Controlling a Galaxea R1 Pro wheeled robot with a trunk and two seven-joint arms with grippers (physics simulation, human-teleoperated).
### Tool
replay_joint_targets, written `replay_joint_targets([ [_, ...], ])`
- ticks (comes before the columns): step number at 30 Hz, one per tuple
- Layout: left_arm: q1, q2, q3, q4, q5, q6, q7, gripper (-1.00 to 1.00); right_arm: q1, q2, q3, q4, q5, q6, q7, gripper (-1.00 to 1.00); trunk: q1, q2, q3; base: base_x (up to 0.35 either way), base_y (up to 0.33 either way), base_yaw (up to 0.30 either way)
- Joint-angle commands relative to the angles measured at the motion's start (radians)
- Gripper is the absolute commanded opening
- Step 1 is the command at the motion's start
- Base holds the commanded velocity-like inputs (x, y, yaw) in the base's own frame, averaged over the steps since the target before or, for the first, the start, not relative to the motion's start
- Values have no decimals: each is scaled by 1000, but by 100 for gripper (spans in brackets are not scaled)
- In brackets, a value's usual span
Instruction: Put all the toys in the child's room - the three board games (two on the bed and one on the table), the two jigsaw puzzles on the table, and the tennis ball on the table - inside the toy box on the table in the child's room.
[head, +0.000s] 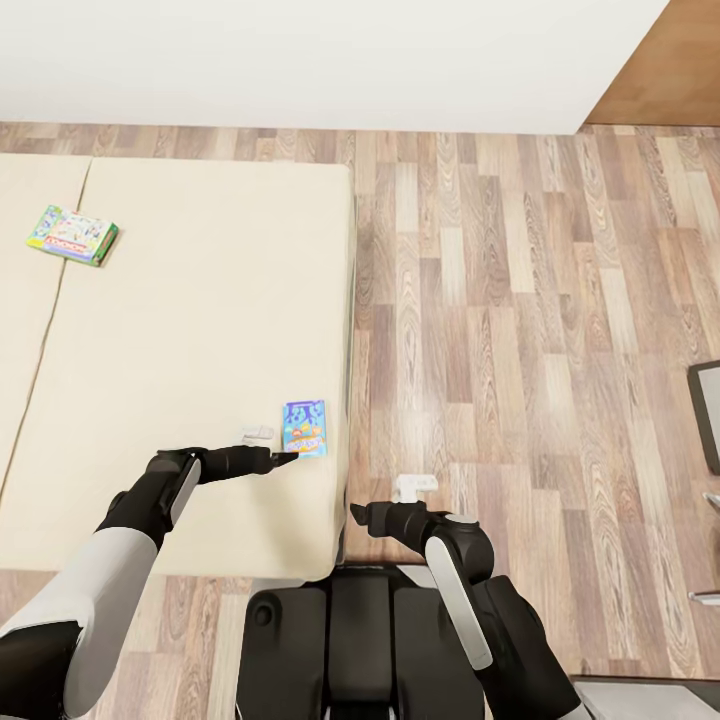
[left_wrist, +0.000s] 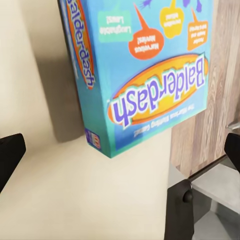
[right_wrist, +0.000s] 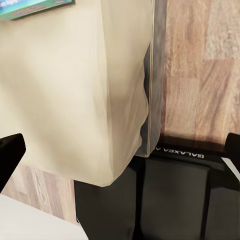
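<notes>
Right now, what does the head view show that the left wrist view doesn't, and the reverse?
Head view alone: the green-edged board game far up the bed, both arms, and the right gripper off the mattress corner. Left wrist view alone: the blue box's lettering, "Balderdash", and the open fingertips short of it. Both: the blue board game lying flat near the bed's edge, beside the wood floor.
</notes>
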Motion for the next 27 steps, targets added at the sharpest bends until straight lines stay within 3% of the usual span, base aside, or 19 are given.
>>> replay_joint_targets([
  [1, 0, -1, 5, -1, -6, 7, -7, 100, 0, 0, 1, -1, -10, 4, -10, 100, 1, -2, -2, 0, 0, 0],
  [13, -1, -1, 7, -1, -2, 10, 13, 100, 0, -1, -2, -1, -11, 4, -10, 100, 1, -2, -3, 0, 0, 0],
  [20, -38, -2, 7, -1, 5, 46, 144, 100, 0, -3, -8, 2, -9, 1, -14, 100, 1, -2, -3, 0, 0, 0],
  [27, -71, -21, 7, -1, 3, 59, 173, 100, 0, -3, -10, 1, -10, 1, -14, 100, 1, -2, -3, 0, 0, 0],
])
